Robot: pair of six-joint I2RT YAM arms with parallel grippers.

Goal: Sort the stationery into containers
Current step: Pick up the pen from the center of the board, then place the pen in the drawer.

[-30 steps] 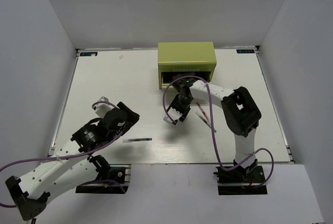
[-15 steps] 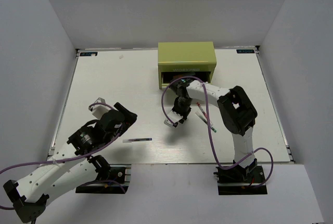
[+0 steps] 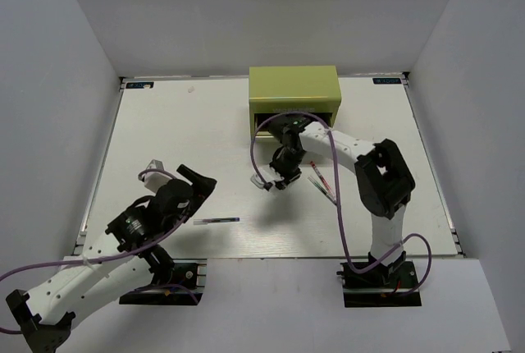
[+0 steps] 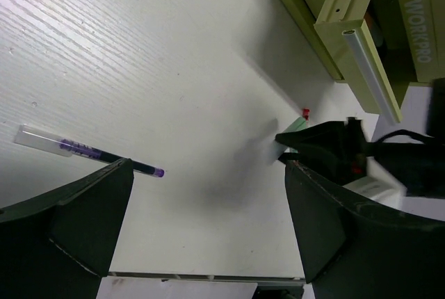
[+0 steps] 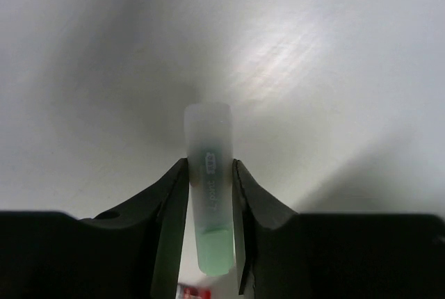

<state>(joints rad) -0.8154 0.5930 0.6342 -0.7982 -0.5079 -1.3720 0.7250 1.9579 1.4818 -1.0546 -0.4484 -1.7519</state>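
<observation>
While my right gripper [image 5: 208, 168] clamps a pale marker [image 5: 206, 132] and my left gripper [image 4: 208, 167] gapes empty, the dark-blue pen [image 3: 217, 220] and two thin pens [image 3: 322, 181] lie outside the chest [image 3: 294, 90].

Body of the tool chest [image 4: 419, 35]: "WORKPRO" in pale capitals, running sideways in my left wrist view.
Marker [image 5: 207, 125] pinched in my right hand [image 5: 208, 167]: dark print along the pale barrel, too blurred for me to read.
Pen [image 4: 83, 150] lying on the bench [image 4: 139, 49]: dark marks near its clear end, not legible.
Corner stickers [image 3: 139, 84]: one at the far left corner of the bench, one at the far right; teal strips, lettering too small to make out.
</observation>
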